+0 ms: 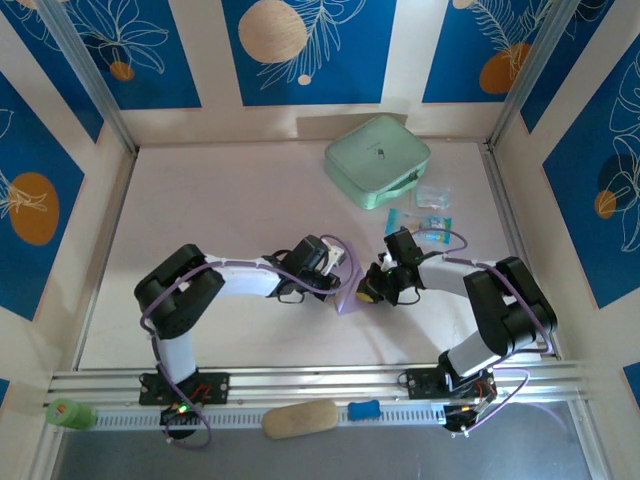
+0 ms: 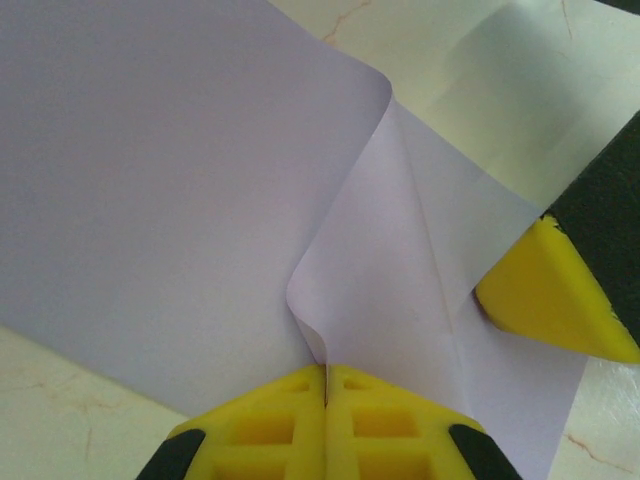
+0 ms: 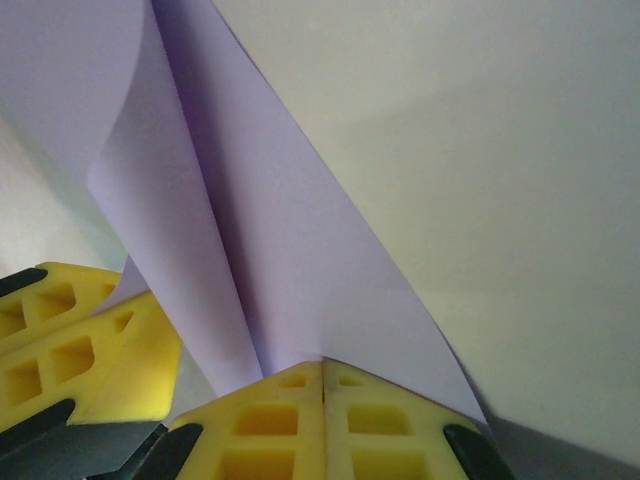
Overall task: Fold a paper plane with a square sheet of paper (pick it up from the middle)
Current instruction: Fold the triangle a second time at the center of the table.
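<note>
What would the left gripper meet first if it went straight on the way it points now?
The lavender paper pinched in the left gripper's shut jaws; beyond, probably the right gripper; depth is unclear.

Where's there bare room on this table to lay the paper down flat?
Bare: the far-left table, between left rail, back wall and mint-green case. Crowded: far right, with the case and blue packets, and mid-table, where left gripper and right gripper pinch the paper.

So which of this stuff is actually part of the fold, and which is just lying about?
In the job: lavender paper sheet, pinched by the shut left gripper and right gripper.
Lying about: mint-green case, blue packets; along the near rail, green object, tan block, blue piece.
</note>
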You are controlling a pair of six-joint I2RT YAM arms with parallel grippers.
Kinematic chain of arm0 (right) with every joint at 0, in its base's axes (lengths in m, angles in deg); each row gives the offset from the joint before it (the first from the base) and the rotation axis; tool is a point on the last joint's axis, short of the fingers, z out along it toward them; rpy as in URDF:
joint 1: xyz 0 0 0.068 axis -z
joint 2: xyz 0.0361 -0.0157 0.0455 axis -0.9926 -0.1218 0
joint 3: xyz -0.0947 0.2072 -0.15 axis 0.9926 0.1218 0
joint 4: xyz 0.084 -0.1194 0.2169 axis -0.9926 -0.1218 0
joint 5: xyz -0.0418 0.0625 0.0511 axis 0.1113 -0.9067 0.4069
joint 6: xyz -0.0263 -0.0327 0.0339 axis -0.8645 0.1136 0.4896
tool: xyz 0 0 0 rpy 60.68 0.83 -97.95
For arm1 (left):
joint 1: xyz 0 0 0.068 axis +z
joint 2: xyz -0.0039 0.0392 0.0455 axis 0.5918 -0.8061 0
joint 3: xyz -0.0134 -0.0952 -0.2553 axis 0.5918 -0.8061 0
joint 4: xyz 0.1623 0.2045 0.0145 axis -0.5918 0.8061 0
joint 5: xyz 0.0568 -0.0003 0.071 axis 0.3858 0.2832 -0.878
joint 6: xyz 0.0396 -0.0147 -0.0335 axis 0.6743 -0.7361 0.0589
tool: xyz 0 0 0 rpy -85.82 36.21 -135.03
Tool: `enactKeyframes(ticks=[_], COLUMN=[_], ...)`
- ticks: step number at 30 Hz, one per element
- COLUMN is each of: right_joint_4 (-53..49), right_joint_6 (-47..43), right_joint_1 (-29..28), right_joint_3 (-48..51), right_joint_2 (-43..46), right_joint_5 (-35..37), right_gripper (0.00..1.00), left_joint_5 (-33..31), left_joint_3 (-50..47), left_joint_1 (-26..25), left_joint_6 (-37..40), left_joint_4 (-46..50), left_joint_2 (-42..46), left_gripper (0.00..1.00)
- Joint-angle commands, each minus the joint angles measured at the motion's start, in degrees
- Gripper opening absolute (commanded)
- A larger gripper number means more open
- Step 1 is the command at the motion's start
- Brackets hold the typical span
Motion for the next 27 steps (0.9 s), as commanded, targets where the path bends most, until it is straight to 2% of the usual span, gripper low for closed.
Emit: enactKeyframes(ticks=[1, 27], right_joint_4=[-2.51, -2.95], right_joint_6=[-0.82, -1.12], right_joint_1=[0.38, 0.55], right_joint_3=[0.40, 0.02], right_joint_2=[-1.53, -1.71], right_joint_5=[0.39, 0.31], right_gripper=[0.00, 0.00], left_joint_5=[-0.78, -0.70], left_joint_3=[0.07, 0.03], left_joint_1=[0.45, 0.54], left_joint_6=[1.10, 1.06], left_joint_4=[-1.07, 0.05], left_joint_2=[1.81, -0.08], left_gripper=[0.00, 0.00])
